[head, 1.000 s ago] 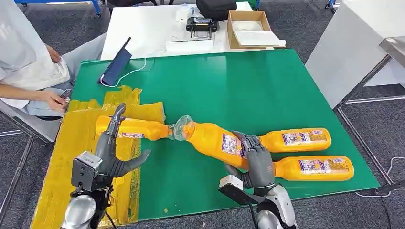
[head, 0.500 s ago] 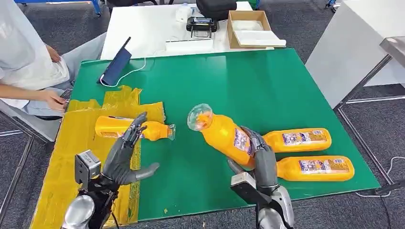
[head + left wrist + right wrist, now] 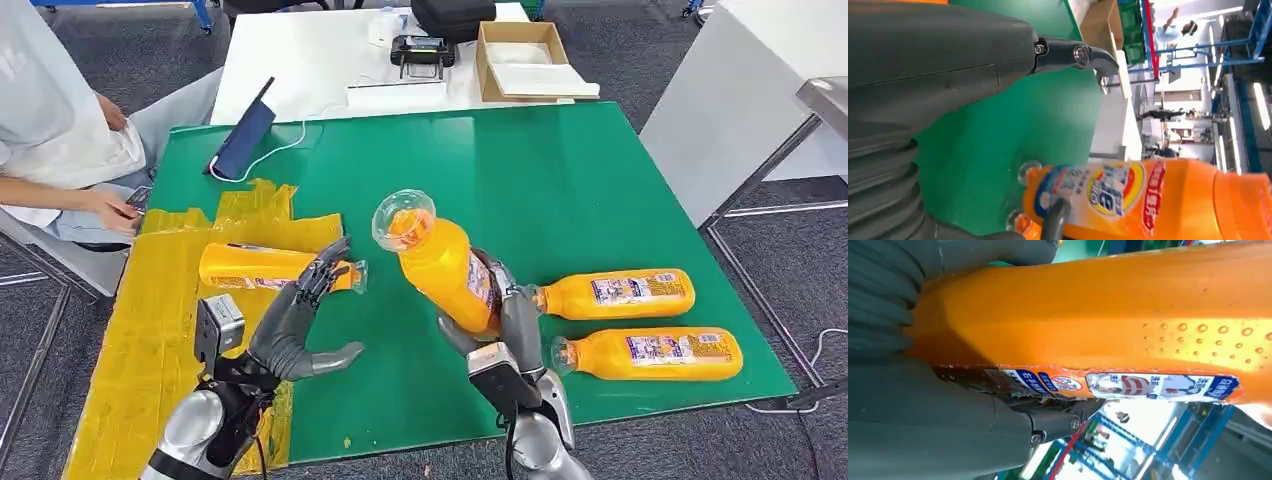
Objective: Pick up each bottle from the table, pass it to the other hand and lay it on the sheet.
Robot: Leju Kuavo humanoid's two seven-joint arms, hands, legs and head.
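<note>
Four orange bottles show: the right hand (image 3: 510,325) grips one lifted bottle (image 3: 440,265) tilted above the green counter (image 3: 560,170), two lie beside it, one rests on the yellow sheet (image 3: 150,300). Left hand (image 3: 295,320) spreads wide, holding nothing.

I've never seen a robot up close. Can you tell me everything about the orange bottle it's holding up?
The held bottle is glossy orange plastic with a clear cap at its top end and a blue, white and red label on its side. It is lifted off the green table, tilted with the cap up and away from the robot. The right hand grips its lower body; nothing else touches it.
</note>
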